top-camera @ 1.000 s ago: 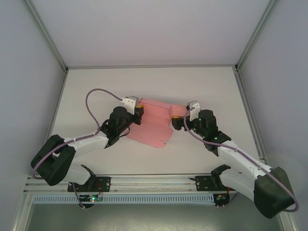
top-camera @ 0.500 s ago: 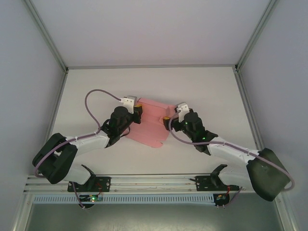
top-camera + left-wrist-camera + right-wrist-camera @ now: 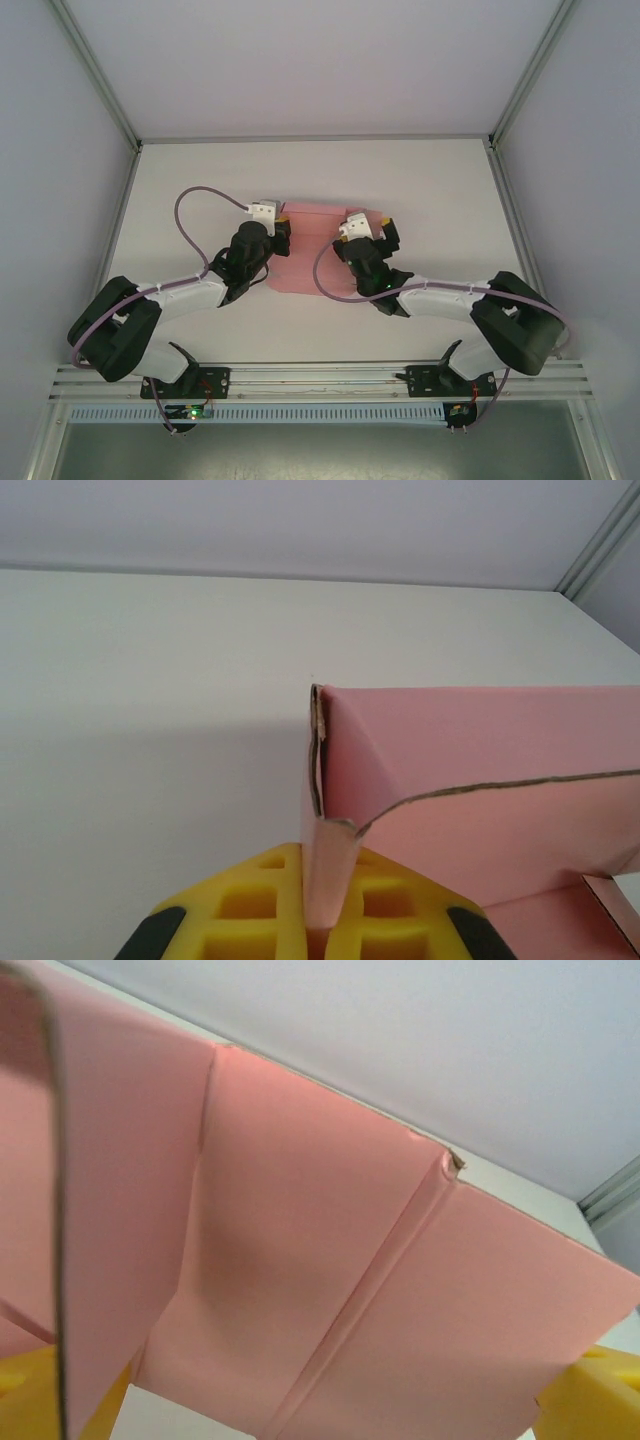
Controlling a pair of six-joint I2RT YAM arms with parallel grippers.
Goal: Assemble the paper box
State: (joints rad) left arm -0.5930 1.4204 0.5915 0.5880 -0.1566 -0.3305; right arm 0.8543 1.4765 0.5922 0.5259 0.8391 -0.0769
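My right gripper [image 3: 378,225] has swung in from the right and now stands wide open over the right-hand panels of the paper box [image 3: 315,252]. I judge a fold or press comes next. My left gripper [image 3: 318,920] is clenched on a raised flap at the box's left edge. The box lies mid-table [image 3: 200,180]: thin matte pink card, sharply creased, with rough grey-cored cut edges.

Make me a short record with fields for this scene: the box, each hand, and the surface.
paper box: pink card, creased and partly folded up, lying on the table
left hand: shut, pinching an upright flap at the box's left end
right hand: open, fingers spread wide over the box's right part
table: white
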